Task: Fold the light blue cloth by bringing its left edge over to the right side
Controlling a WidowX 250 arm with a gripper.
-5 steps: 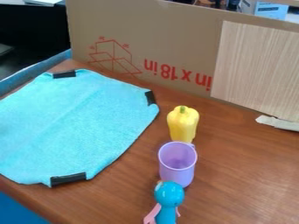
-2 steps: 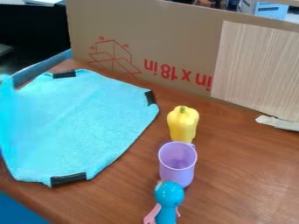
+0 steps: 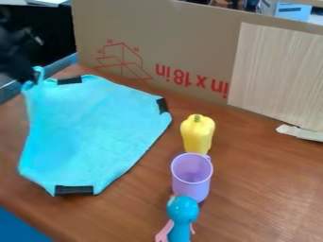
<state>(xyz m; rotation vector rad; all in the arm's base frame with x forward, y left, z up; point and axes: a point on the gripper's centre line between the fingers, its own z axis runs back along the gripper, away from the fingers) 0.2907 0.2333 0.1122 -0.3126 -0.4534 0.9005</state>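
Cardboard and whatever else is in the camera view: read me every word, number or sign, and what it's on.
"in x 18 in": red, upside down, on the cardboard, running up to the wood-grain panel.
Small red marks around the red box drawing on the cardboard: too small to read.
Blue label beyond the cardboard: too small to read.

Left of centre, the turquoise cloth (image 3: 95,127) looks soft, matt and slightly fuzzy. At the lower centre, the purple cup (image 3: 191,177) looks like smooth plastic. The brown table (image 3: 265,189) shows wood grain and a faint sheen.
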